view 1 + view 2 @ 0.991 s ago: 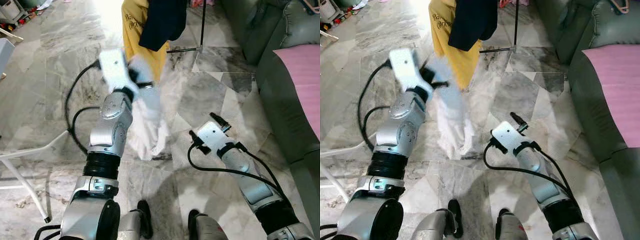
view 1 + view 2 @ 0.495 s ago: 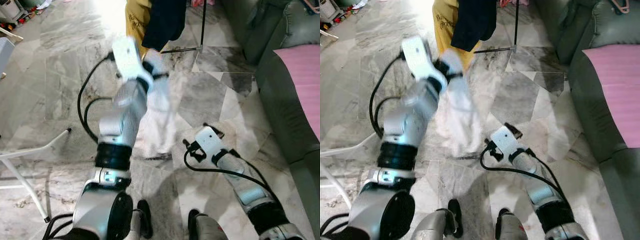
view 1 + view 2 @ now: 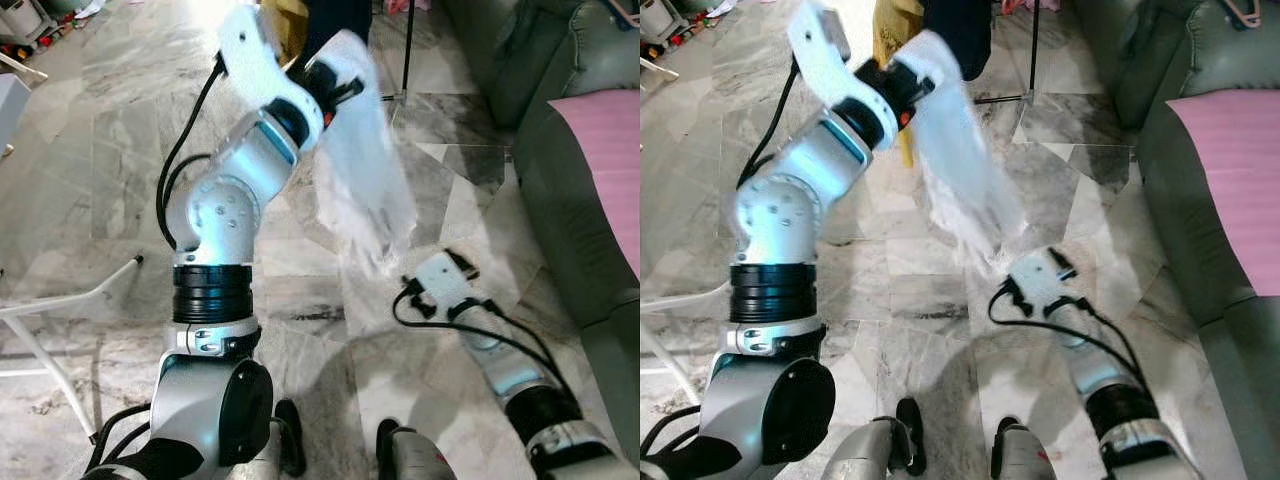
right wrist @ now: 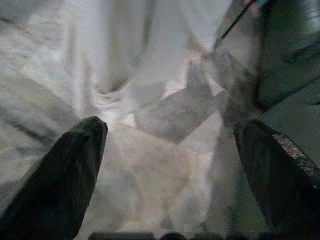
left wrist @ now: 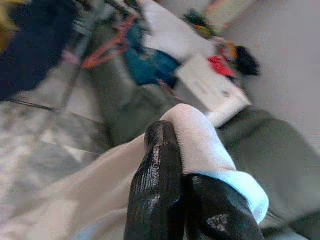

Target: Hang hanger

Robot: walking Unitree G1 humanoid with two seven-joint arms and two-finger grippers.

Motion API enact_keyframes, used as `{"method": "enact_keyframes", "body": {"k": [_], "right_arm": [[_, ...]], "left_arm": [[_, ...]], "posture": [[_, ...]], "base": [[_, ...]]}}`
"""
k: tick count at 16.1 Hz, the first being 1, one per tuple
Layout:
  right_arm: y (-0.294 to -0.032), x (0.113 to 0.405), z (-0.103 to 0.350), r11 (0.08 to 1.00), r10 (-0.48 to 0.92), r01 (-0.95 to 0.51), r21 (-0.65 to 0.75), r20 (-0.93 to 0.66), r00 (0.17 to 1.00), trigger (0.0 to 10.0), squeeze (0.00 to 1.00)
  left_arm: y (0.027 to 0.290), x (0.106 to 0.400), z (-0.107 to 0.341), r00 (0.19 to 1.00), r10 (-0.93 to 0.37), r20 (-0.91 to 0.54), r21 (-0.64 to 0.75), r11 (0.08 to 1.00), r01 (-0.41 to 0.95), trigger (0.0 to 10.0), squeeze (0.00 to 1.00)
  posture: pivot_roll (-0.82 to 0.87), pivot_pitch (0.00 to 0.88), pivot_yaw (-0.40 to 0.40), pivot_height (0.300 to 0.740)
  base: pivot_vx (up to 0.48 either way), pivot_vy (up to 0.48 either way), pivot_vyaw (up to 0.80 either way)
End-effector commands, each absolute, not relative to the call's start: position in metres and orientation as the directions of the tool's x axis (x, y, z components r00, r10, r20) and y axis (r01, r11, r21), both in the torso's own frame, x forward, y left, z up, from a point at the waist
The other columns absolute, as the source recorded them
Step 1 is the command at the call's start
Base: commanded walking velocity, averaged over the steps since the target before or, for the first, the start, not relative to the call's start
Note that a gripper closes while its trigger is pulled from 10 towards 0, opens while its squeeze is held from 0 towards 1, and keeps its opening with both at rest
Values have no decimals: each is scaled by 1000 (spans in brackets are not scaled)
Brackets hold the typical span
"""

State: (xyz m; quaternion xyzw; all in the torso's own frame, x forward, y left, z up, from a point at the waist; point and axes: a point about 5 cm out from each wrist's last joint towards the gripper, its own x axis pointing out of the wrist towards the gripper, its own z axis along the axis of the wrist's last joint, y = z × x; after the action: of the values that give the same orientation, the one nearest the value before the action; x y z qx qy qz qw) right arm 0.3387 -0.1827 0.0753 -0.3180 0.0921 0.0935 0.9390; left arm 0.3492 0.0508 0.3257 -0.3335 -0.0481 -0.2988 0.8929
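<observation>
My left gripper [image 3: 343,91] is raised high toward the hanging clothes and is shut on a white garment [image 3: 365,190], which trails down from it, blurred and off the floor. In the left wrist view the two black fingers [image 5: 159,165] pinch a fold of that white cloth [image 5: 202,147]. I cannot make out a hanger inside the cloth. A yellow garment [image 3: 890,25] and a dark one [image 3: 335,15] hang just beyond the gripper, beside a thin black rack pole [image 3: 407,45]. My right gripper [image 3: 458,262] stays low over the marble floor, open, holding nothing; its fingers [image 4: 75,170] stand wide apart.
A green sofa [image 3: 540,110] with a pink cushion [image 3: 605,150] runs along the right. The white legs of a folding stand [image 3: 60,310] lie on the floor at the left. My own feet [image 3: 290,435] show at the bottom.
My left arm has swung up and to the right, lifting the white garment off the floor toward the rack. The right arm has shifted slightly right and lower.
</observation>
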Motion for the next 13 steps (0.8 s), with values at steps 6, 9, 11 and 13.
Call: {"method": "enact_keyframes", "body": {"k": [6, 9, 11, 13], "right_arm": [[-183, 358, 96, 769, 80, -151, -622, -141, 987, 10000, 0], [-158, 361, 102, 797, 207, -230, -559, -105, 973, 6627, 0], [-142, 354, 96, 825, 326, -350, -444, -132, 936, 0, 0], [-131, 345, 88, 798, 430, -456, -394, -156, 889, 0, 0]], "left_arm": [[30, 309, 339, 480, -787, 387, -502, 256, 826, 10000, 0], [30, 309, 328, 486, -798, 356, -518, 264, 813, 10000, 0], [31, 307, 327, 474, -804, 359, -517, 251, 818, 10000, 0], [31, 309, 324, 484, -801, 353, -519, 263, 814, 10000, 0]], "posture": [[-113, 252, 98, 740], [-113, 252, 90, 740], [-115, 251, 86, 740], [-117, 253, 79, 740]], "base": [[0, 0, 0], [0, 0, 0], [0, 0, 0], [0, 0, 0]]}}
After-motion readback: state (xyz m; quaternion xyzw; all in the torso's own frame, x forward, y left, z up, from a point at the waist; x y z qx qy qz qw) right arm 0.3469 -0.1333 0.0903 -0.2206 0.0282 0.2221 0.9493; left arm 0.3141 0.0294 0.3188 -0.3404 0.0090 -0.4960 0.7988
